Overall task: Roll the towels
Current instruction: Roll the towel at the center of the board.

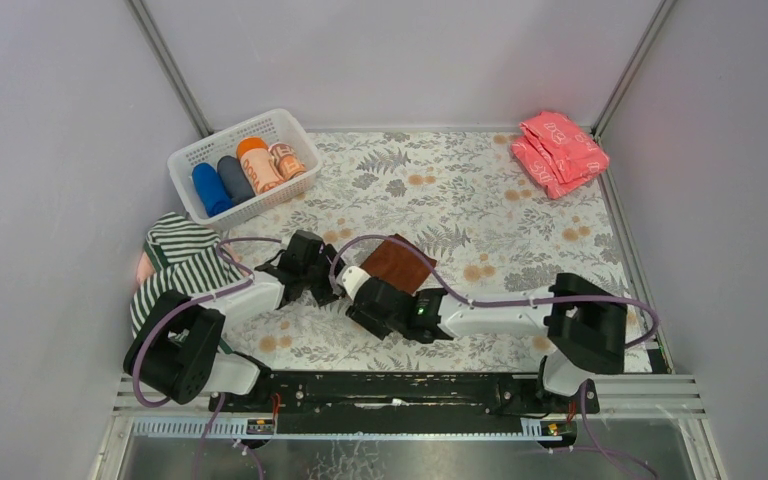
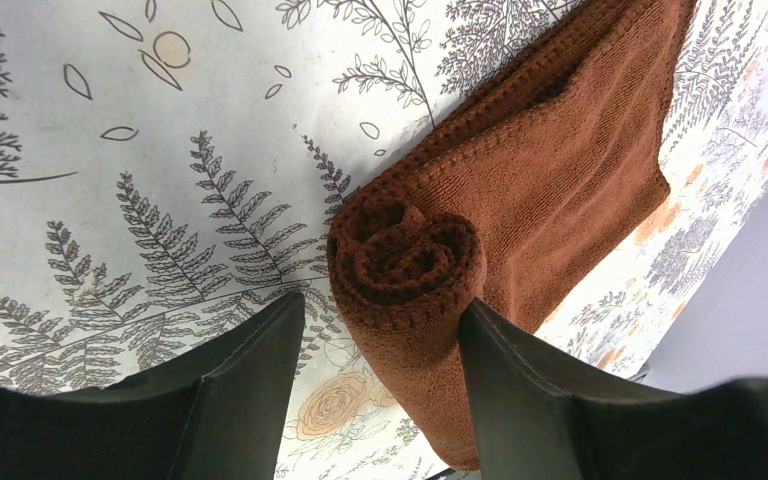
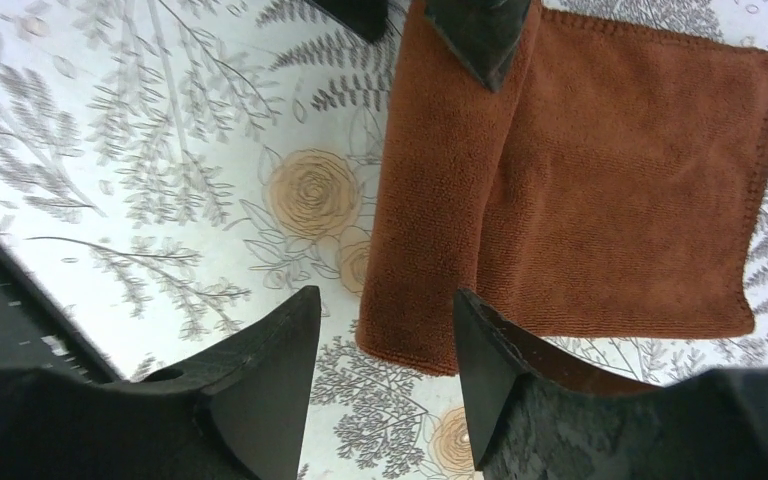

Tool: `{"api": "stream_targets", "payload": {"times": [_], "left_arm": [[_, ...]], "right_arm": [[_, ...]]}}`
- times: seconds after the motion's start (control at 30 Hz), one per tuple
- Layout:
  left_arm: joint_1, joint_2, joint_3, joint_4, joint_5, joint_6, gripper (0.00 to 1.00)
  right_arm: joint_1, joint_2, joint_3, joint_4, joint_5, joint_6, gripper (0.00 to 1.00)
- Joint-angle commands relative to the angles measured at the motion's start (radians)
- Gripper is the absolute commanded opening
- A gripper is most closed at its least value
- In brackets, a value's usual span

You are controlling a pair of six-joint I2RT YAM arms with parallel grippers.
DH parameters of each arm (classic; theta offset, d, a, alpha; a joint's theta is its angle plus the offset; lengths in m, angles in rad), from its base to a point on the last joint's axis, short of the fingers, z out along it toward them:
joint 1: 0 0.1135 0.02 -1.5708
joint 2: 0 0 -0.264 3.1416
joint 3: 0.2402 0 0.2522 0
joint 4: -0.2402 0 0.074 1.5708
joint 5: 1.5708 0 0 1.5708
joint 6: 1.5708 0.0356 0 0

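Towel (image 1: 400, 262) on table (image 1: 480, 190), centre, its near-left edge rolled. Left gripper (image 2: 380, 300) at the roll's left end, right gripper (image 3: 383, 293) at its right end, jaws astride it. Basket (image 1: 185, 160) far left, rolls (image 1: 245, 175) in it. Stack (image 1: 560, 152) in far right corner. Loose towel (image 1: 180, 255) at left edge.

Mat (image 1: 480, 200) open beyond rust towel (image 1: 400, 262); basket (image 1: 260, 203) (white, slotted) seemingly blocks far-left.

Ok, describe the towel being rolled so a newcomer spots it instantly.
On the floral-patterned table, look to the middle. There lies the rust-brown towel, one edge rolled up. It is plain brown, unlike the striped towels at the left edge and the pink stack at the far right.
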Motion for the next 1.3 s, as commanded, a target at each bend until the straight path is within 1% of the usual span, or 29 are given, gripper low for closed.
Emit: {"api": "stream_targets", "payload": {"times": [0.0,0.2,0.37,0.47,0.6,0.7,0.77,0.97,1.1,1.2,1.27], "left_arm": [[0.005,0.012,-0.041,-0.060,-0.057,0.013,0.58],[0.006,0.004,-0.045,-0.060,-0.055,0.008,0.58],[0.006,-0.011,-0.047,-0.072,-0.063,0.011,0.59],[0.006,-0.018,-0.047,-0.079,-0.067,0.013,0.60],[0.007,-0.045,-0.044,-0.093,-0.077,0.011,0.63],[0.011,-0.095,-0.038,-0.116,-0.093,0.007,0.67],[0.011,-0.135,-0.032,-0.135,-0.105,0.001,0.70],[0.012,-0.244,-0.003,-0.223,-0.126,0.009,0.78],[0.012,-0.293,0.005,-0.267,-0.122,0.025,0.80],[0.011,-0.309,-0.002,-0.258,-0.092,0.019,0.80],[0.008,-0.302,-0.006,-0.234,-0.067,0.010,0.80]], "right_arm": [[0.036,0.071,0.050,-0.021,0.172,-0.049,0.58],[0.044,0.168,0.058,-0.014,0.219,-0.076,0.58],[0.042,0.210,0.049,-0.004,0.234,-0.107,0.58],[0.028,0.218,0.046,-0.013,0.205,-0.117,0.54],[-0.029,0.163,0.020,-0.010,-0.008,-0.111,0.40],[-0.091,0.118,-0.001,0.000,-0.206,-0.099,0.31],[-0.141,0.091,-0.018,0.018,-0.344,-0.077,0.27],[-0.285,0.063,-0.058,0.122,-0.733,0.011,0.25],[-0.381,0.102,-0.084,0.221,-0.933,0.108,0.25],[-0.456,0.135,-0.128,0.363,-1.073,0.201,0.25],[-0.487,0.173,-0.140,0.416,-1.142,0.252,0.25]]}}
